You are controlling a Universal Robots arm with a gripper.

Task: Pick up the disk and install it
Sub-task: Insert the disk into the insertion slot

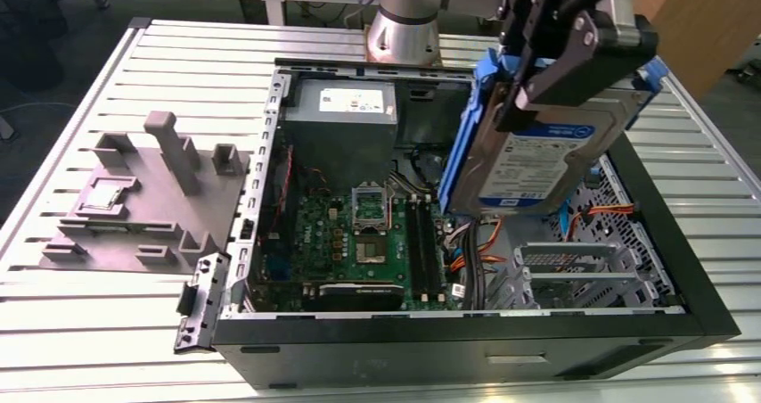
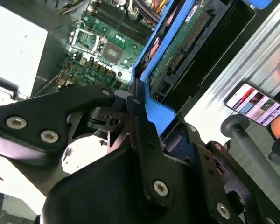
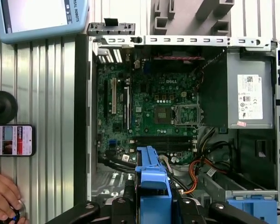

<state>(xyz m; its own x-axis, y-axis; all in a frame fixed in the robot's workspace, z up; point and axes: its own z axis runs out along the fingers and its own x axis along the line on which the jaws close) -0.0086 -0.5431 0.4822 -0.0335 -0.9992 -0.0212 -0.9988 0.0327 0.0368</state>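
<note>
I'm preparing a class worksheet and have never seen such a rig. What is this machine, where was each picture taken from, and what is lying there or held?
It is one robot arm with a gripper. The exterior view comes from a camera off the arm; both wrist views come from cameras riding on it. On the slatted metal table lies an open computer case, showing its green circuit board and grey power-supply box. A grey fixture sits beside it, on the exterior view's left. The gripper is shut on the disk, a silver hard drive in a blue frame, held above the case.
</note>
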